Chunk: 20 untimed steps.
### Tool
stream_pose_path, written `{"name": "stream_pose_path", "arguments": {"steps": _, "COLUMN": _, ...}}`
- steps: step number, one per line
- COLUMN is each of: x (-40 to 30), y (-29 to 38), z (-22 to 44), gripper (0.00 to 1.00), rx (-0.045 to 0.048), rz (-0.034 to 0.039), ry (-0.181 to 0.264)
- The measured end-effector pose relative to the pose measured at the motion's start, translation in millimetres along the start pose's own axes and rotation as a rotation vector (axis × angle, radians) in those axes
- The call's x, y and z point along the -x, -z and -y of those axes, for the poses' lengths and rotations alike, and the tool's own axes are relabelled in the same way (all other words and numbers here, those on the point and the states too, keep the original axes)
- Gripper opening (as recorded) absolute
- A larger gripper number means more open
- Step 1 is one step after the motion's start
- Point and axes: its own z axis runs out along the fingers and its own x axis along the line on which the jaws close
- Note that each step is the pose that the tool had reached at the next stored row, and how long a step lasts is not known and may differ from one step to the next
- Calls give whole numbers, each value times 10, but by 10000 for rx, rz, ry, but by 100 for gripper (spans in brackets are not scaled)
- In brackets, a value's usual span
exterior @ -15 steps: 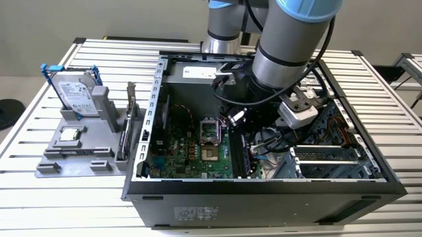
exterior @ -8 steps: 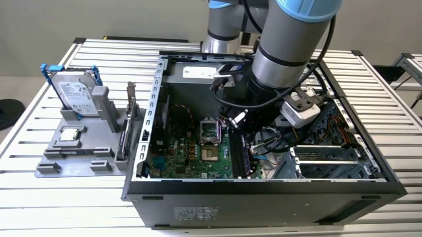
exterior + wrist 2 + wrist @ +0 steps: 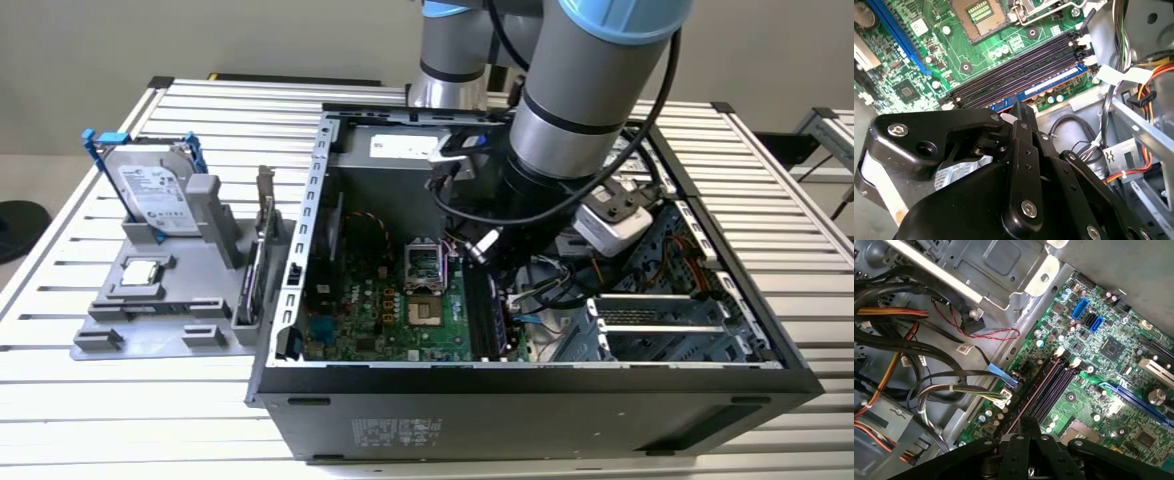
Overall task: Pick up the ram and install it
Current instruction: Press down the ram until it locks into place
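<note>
Inside the open computer case (image 3: 534, 385), the arm's gripper (image 3: 1021, 117) sits low over the memory slots.

Seen in the second wrist view, the ram (image 3: 1046, 90), a blue strip, lies in the outermost slot, with the black fingers (image 3: 1026, 117) closed on its edge. Around it in the first wrist view, cable bundles (image 3: 929, 380) crowd the slots' end. Outside, a hard drive (image 3: 154, 195) stands in a grey holder; its label is unreadable.

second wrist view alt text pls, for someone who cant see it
The black gripper sits low over the green motherboard, with the ram in the outermost of the dark memory slots. An empty processor socket lies beyond, with cables beside the board.
</note>
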Motion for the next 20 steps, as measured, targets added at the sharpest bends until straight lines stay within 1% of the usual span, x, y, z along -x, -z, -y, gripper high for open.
{"name": "stream_pose_path", "arguments": {"steps": 8, "x": 3, "y": 0, "z": 2, "gripper": 0, "rx": 15, "rz": 19, "ry": 859}}
{"name": "stream_pose_path", "arguments": {"steps": 16, "x": 6, "y": 0, "z": 4, "gripper": 0, "rx": 33, "rz": 41, "ry": 1912}}
{"name": "stream_pose_path", "arguments": {"steps": 20, "x": 6, "y": 0, "z": 4, "gripper": 0, "rx": 41, "rz": 51, "ry": 2345}}
